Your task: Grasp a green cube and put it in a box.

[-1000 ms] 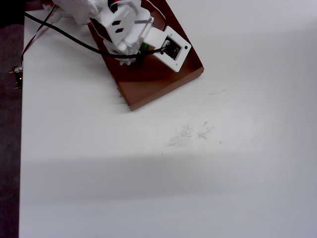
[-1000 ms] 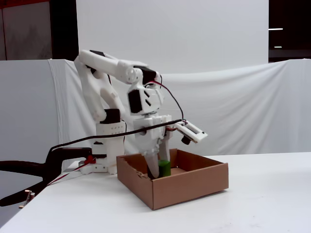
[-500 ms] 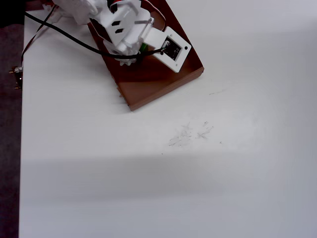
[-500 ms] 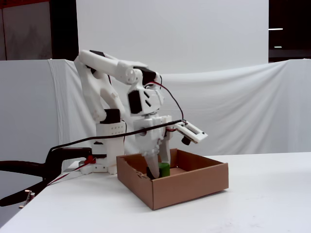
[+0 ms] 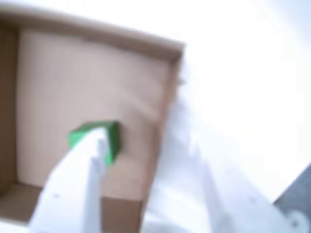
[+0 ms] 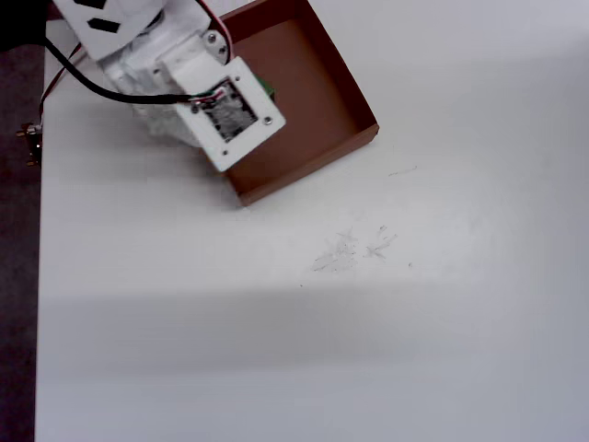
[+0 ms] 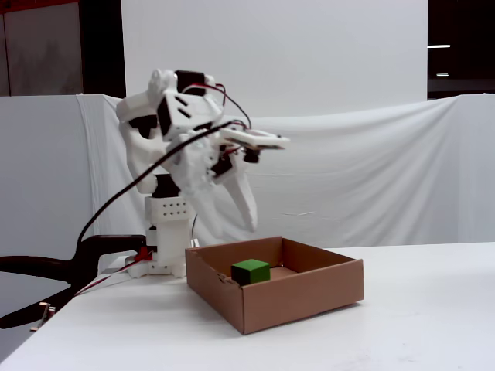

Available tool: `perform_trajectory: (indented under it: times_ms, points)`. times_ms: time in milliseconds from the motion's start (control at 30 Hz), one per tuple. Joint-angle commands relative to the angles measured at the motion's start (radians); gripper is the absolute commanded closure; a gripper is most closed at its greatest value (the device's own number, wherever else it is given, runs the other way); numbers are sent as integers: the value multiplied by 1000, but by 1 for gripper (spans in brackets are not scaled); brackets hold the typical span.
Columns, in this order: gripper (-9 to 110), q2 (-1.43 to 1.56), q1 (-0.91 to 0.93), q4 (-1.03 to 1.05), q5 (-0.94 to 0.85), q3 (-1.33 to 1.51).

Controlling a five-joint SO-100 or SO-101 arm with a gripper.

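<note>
Locate the green cube (image 7: 251, 271) on the floor of the box (image 7: 309, 297): in the fixed view it rests flat near the box's left front wall, with nothing touching it. In the wrist view the green cube (image 5: 99, 138) sits on the brown floor, partly covered by one blurred white finger (image 5: 73, 179). In the overhead view only a sliver of green (image 6: 267, 88) shows beside the wrist camera plate (image 6: 230, 112). You will find no other item in the box (image 6: 317, 87).

Check the jaws (image 7: 236, 219): they stand apart and hold nothing, raised well above the box's left end in the fixed view, tips pointing down.

The box stands on the white tabletop (image 6: 368, 304), near the arm's base (image 7: 168, 239). A black cable (image 7: 116, 212) runs from the arm toward the left edge.
</note>
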Motion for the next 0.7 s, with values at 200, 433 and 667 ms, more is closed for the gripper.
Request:
perform_trajectory:
  times_ms: [200, 433, 667]
  points:
    - [78, 334, 411, 126, 156, 209]
    - [78, 624, 615, 318, 193, 502]
    - [78, 672, 626, 305, 252, 591]
